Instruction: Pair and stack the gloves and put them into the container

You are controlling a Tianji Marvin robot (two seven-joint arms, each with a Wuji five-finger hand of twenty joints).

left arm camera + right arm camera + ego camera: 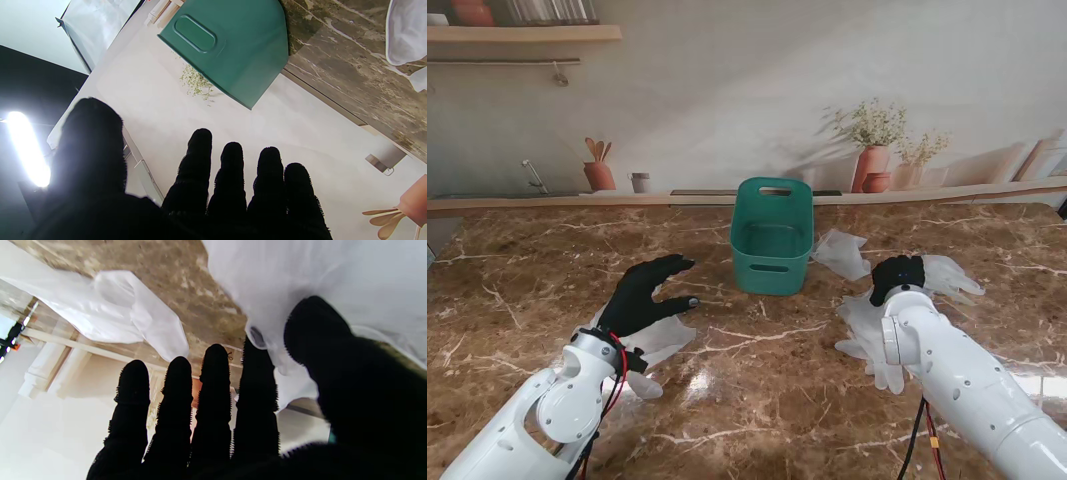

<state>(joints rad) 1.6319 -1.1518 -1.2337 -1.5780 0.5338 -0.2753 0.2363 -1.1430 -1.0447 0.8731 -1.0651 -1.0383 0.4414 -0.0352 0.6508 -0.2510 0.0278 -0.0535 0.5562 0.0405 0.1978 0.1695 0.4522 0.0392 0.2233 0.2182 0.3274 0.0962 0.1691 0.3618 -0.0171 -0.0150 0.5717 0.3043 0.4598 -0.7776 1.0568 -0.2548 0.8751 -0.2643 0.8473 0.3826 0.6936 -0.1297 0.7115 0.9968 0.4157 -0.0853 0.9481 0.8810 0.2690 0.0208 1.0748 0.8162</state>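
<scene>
A glossy brown marble table [757, 390] spreads under the stand's view, the green plastic container [772, 238] standing mid-table and empty. Thin translucent gloves lie scattered — one [662, 340] under the left hand [645, 296], one [840, 252] just right of the container, more [867, 335] by the right hand [897, 275]. Pairing looks barely begun.

The left wrist view shows black knit fingers [230, 173] spread, holding nothing.

In the right wrist view the thumb [317, 326] touches filmy glove [300, 280] — a firm grip cannot be told. Next, pinching the limp film calls for care
</scene>
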